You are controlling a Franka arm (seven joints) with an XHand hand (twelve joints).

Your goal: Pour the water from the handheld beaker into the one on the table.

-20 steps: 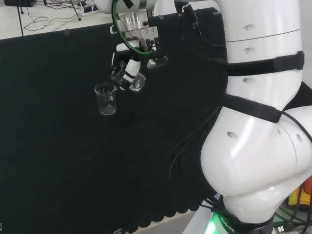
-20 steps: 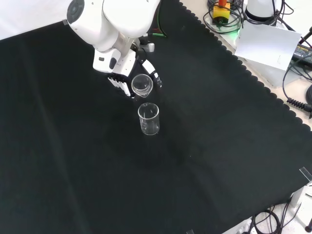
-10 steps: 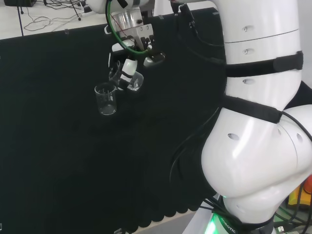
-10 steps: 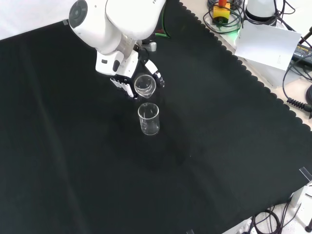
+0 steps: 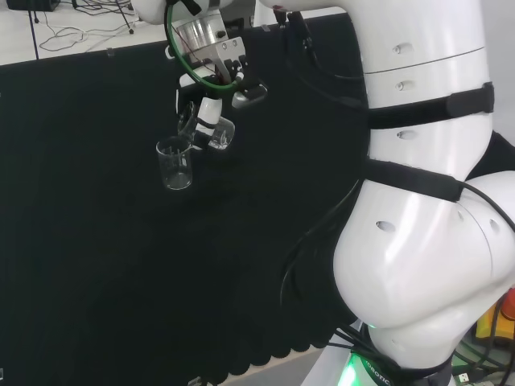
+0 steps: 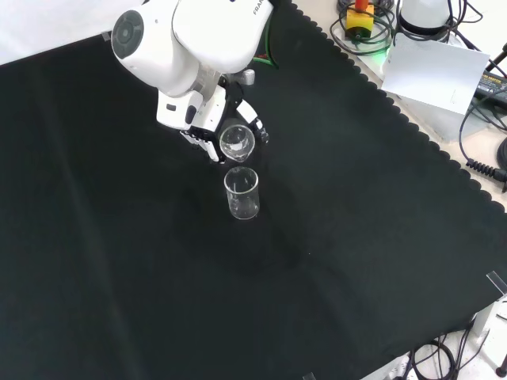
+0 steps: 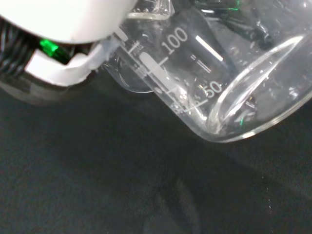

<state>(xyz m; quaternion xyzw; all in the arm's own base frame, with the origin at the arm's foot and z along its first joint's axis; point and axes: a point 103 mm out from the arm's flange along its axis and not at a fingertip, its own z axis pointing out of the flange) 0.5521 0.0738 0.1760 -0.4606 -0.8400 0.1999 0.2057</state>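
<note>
Now my hand (image 6: 207, 119) has its fingers curled round the handheld beaker (image 6: 236, 141), which I hold tipped over. Its mouth leans toward the beaker on the table (image 6: 242, 193), which stands upright on the black cloth (image 6: 356, 237) just beside and below it. I think I should tip slowly (clear glass makes water hard to see), keeping the spout right over the open rim so nothing splashes onto the cloth.

Black cloth-covered bench (image 6: 356, 237), one clear beaker (image 6: 242, 192) standing upright
</note>
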